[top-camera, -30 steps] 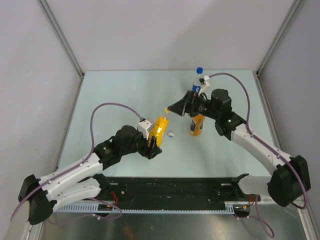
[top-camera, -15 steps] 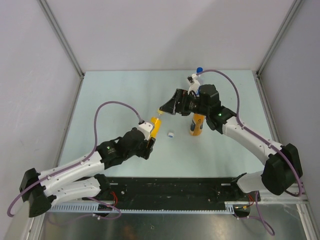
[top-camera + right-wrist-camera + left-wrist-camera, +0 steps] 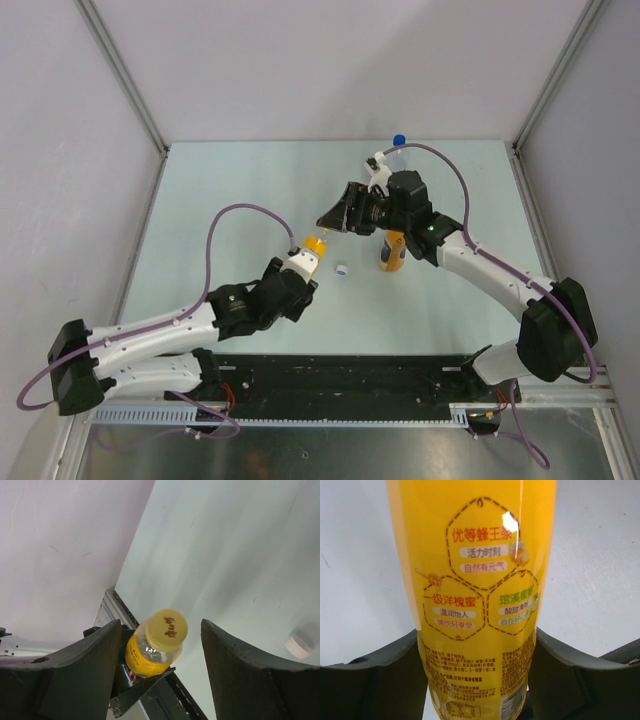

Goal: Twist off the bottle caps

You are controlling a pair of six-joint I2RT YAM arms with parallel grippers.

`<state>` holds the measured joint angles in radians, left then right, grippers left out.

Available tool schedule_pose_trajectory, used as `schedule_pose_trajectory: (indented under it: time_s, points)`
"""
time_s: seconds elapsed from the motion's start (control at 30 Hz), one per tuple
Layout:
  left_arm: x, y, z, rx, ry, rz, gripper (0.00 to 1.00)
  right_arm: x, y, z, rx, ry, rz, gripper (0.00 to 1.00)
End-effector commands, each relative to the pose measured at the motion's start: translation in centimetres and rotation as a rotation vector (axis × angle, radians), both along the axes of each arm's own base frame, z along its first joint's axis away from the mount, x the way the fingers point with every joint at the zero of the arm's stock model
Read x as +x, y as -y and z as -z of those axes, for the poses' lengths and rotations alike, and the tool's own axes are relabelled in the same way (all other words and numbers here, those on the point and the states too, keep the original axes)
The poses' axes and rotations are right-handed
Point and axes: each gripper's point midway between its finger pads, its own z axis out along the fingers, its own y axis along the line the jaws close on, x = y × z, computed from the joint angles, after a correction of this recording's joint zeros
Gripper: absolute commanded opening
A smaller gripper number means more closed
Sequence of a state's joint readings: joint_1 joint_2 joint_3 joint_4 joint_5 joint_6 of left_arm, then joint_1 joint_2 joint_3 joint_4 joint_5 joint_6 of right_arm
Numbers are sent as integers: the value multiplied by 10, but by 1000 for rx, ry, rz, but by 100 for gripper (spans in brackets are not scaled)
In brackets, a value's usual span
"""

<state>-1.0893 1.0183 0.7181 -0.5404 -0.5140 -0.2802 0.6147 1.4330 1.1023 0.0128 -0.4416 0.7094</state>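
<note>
Yellow bottle (image 3: 479, 570) sits clamped in the left pincer (image 3: 477, 652); the right pincer (image 3: 160, 630) stands wide around its yellow cap (image 3: 169, 624), jaws clear of it on both sides.

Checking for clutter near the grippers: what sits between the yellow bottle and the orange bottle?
A loose white cap lies on the table between the yellow bottle and the orange bottle, touching neither; the top view shows it.

White-shelled, black-jointed left arm (image 3: 150, 335) and matching right arm (image 3: 495, 280).
Each has one thin purple cable (image 3: 240, 206), a small green light (image 3: 232, 297), and dark grey curved fingers (image 3: 370, 680).
</note>
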Motion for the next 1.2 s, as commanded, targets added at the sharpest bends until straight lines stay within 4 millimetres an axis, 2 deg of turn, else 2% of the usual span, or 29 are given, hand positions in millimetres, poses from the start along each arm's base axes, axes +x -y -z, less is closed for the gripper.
schedule_pose_trajectory:
  time_s: [0.0, 0.13, 0.3, 0.4, 0.47, 0.57, 0.7, 0.83, 0.93, 1.03, 1.17]
  points:
    - [11, 7, -23, -7, 77, -37, 28, -1, -9, -29, 60, 36, -19, 68]
    - [11, 8, -22, 16, 86, -34, 28, -5, -13, -29, 67, 30, -29, 60]
    - [10, 8, -21, 17, 88, -36, 28, -6, -17, -27, 76, 8, -38, 44]
    - [9, 7, -19, 16, 86, -38, 28, -8, -18, -32, 95, 13, -38, 34]
    - [7, 6, -17, 18, 82, -39, 28, -9, -17, -39, 116, 28, -32, 33]
    - [6, 5, -15, 17, 78, -41, 29, -13, -16, -53, 157, 50, -33, 38]
    - [5, 8, -15, 16, 78, -36, 29, -15, -16, -59, 191, 54, -33, 46]
    - [6, 10, -17, 27, 88, -32, 29, -16, -16, -61, 231, 50, -25, 63]
    - [6, 10, -17, 37, 93, -31, 29, -16, -14, -61, 248, 44, -11, 62]
    - [6, 11, -17, 39, 94, -32, 29, -15, -13, -61, 251, 40, 3, 52]
    - [5, 11, -15, 40, 96, -34, 29, -13, -12, -57, 244, 31, 19, 27]
